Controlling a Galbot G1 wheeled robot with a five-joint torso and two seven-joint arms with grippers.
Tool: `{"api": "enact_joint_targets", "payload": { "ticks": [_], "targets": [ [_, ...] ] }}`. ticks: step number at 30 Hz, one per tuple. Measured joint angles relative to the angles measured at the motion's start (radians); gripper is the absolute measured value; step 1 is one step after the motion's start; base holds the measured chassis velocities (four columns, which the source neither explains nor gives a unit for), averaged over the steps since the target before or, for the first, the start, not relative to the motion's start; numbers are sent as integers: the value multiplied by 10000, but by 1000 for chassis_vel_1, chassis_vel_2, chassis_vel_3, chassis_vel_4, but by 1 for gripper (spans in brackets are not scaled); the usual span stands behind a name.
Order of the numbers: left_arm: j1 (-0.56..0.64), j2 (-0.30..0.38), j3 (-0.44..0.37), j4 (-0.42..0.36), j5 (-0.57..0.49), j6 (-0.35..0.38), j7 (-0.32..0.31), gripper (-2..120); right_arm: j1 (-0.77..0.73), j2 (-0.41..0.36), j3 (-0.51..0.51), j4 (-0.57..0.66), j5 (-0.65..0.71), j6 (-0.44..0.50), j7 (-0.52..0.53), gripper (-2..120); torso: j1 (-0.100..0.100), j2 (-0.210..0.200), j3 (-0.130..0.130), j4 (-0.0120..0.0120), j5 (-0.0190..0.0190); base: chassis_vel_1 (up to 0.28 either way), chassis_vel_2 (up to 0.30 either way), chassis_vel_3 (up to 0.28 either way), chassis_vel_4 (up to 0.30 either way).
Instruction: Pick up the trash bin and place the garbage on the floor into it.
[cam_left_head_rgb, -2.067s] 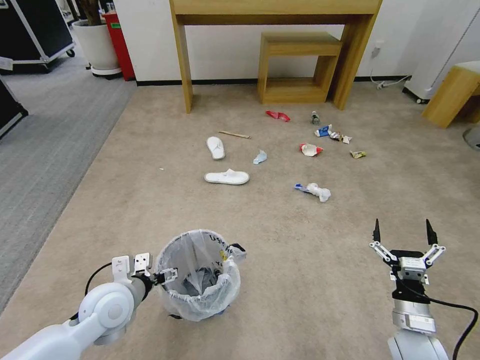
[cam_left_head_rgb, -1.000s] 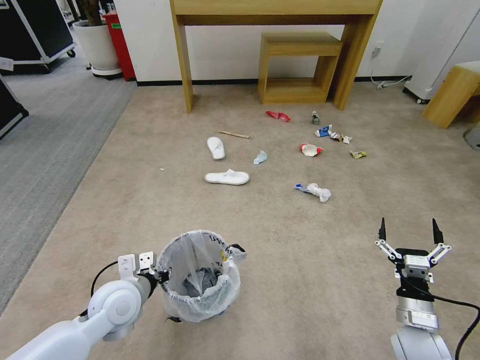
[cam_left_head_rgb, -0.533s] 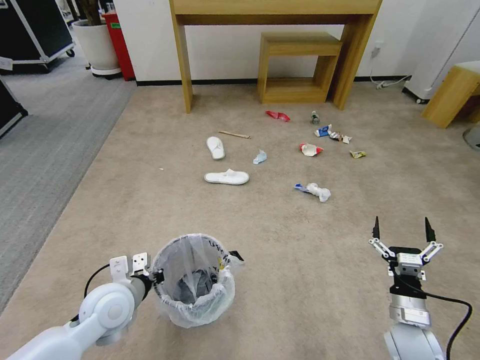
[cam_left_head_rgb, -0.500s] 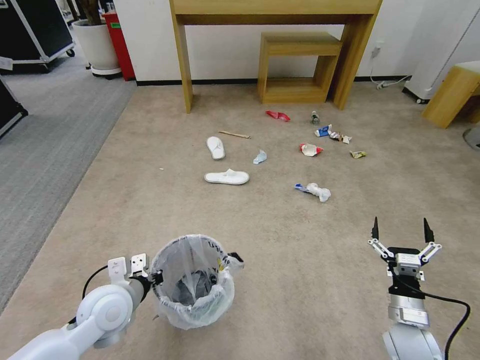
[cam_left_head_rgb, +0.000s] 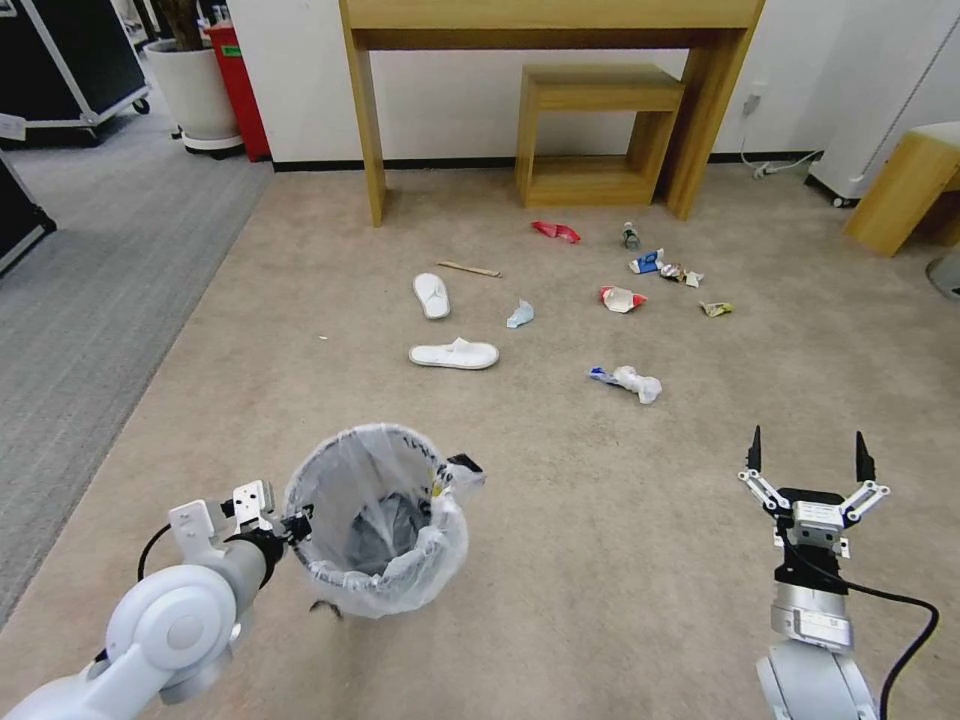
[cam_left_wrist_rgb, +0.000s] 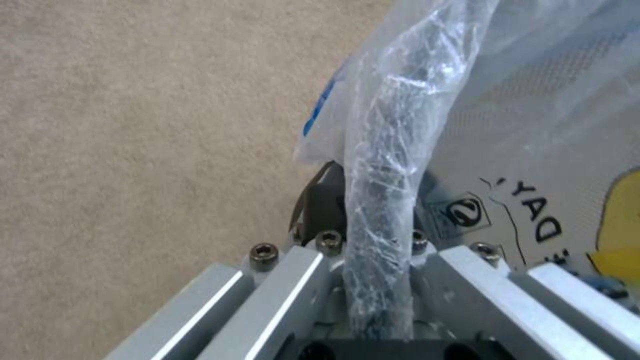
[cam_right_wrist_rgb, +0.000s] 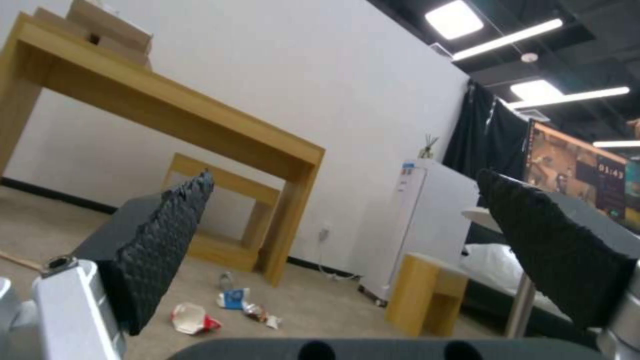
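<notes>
The left gripper (cam_left_head_rgb: 298, 523) was clenched on the bag-covered rim of the trash bin (cam_left_head_rgb: 375, 520), which hung tilted just above the carpet (cam_left_head_rgb: 560, 520), while the right gripper (cam_left_head_rgb: 808, 455) hovered with jaws spread wide, well short of the scattered garbage (cam_left_head_rgb: 625, 379).

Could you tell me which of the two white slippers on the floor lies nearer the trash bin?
The slipper lying crosswise, closer to the robot, is nearer the trash bin. The other slipper lies farther back, beside the wooden stick.
</notes>
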Motion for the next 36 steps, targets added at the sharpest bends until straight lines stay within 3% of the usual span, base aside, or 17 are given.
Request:
{"api": "enact_joint_targets", "payload": {
  "ticks": [4,9,15,20,36],
  "targets": [
    [361,32,-110,-264,-98,323,-238,0,-88,183,-75,25,16,103,-192,100,0,0,0,2,-3,0,0,0,0],
    [569,307,-663,-734,-1275,862,-1025,0,-98,372,-121,-113,138,386,-450,100,0,0,0,1,0,0,0,0,0],
    [893,678,-1390,-1041,-1987,1275,-1523,0,27,378,-232,-245,149,468,-519,100,0,0,0,1,1,0,0,0,0],
    [1273,700,-1706,-976,-1978,1333,-1509,0,194,362,-357,-357,152,462,-552,100,-2,0,-1,2,1,-48,43,42,-30],
    [1482,305,-1528,-810,-1200,1168,-1009,0,412,365,-510,-641,127,473,-694,100,0,0,0,2,-2,-136,140,139,-140]
  ]
}}
